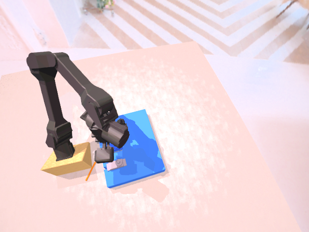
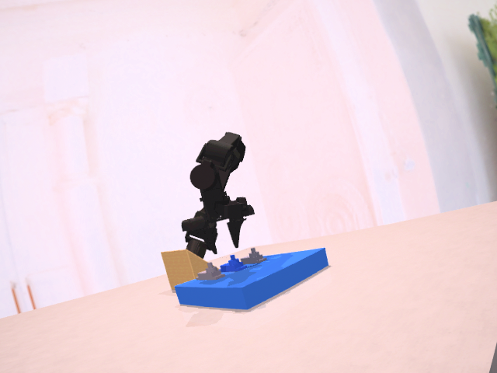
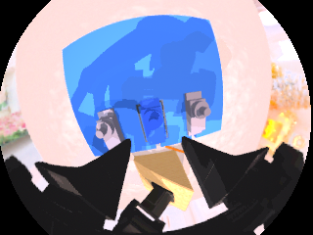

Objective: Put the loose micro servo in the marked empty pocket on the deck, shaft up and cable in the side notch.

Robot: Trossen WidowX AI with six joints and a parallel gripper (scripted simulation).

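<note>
The dark grey six-joint arm (image 1: 53,107) rises steeply from its base to a high elbow, then slopes down and forward to a bulky wrist housing (image 1: 116,133). Below it the black parallel-jaw tool (image 2: 225,242) points downward with its tapered fingers (image 2: 234,235) spread apart and nothing between them. In the wrist view the two dark fingertips stand well apart, tips aimed forward.

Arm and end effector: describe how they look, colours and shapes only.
The arm is uniformly dark charcoal, built of boxy, faceted links with a rounded drum-shaped wrist housing. It stands on a tan wooden block. The end effector has two black, tapering, pointed fingers. No markings or cables show on it.
</note>
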